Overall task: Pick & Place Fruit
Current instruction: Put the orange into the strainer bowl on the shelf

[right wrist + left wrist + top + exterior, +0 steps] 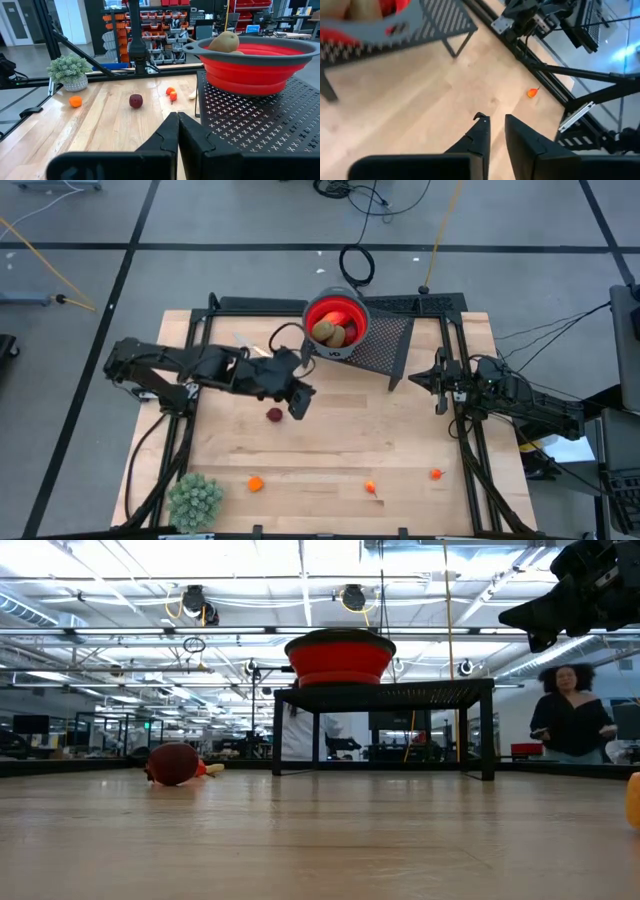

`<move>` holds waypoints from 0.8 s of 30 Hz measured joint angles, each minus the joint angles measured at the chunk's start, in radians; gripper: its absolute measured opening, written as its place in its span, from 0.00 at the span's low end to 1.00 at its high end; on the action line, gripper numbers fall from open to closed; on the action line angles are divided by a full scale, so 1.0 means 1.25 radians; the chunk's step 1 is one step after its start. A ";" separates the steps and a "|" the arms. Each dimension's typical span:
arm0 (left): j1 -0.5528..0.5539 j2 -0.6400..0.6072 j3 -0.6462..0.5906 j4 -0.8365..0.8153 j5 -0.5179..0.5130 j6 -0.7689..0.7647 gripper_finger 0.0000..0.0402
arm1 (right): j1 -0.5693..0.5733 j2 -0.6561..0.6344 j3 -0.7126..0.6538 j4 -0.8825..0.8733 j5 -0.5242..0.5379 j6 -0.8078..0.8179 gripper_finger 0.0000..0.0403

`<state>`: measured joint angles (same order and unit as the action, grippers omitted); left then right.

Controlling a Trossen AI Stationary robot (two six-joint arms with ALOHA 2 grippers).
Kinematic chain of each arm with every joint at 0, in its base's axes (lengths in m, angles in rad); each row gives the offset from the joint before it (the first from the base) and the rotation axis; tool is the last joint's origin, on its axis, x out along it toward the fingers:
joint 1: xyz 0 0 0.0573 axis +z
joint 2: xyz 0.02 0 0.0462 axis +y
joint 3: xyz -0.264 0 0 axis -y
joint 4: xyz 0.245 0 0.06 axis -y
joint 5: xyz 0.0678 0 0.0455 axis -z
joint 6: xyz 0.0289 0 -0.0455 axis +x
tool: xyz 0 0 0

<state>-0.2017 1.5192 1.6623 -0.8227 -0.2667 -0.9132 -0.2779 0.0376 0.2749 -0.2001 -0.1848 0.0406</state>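
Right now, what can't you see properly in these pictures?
- Low view: the red bowl shows only from the side, so its rim hides the fruit inside.
- Left wrist view: the bowl is blurred and cut by the edge.
- Low view: a yellow thing is cut by the edge.

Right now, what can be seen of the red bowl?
The red bowl is round with a grey rim, looks like soft ribbed plastic, and stands upright on the black perforated metal stand at the table's far edge. Two brown kiwi-like fruits lie inside. Neither gripper touches it.
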 joint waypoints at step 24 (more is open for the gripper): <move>-0.162 0.118 -0.001 -0.195 0.157 -0.571 0.01 | 0.000 0.000 0.000 -0.006 0.000 0.000 0.00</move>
<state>-0.4041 1.6672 1.6615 -1.0665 -0.0709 -1.6267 -0.2776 0.0380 0.2749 -0.2080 -0.1852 0.0402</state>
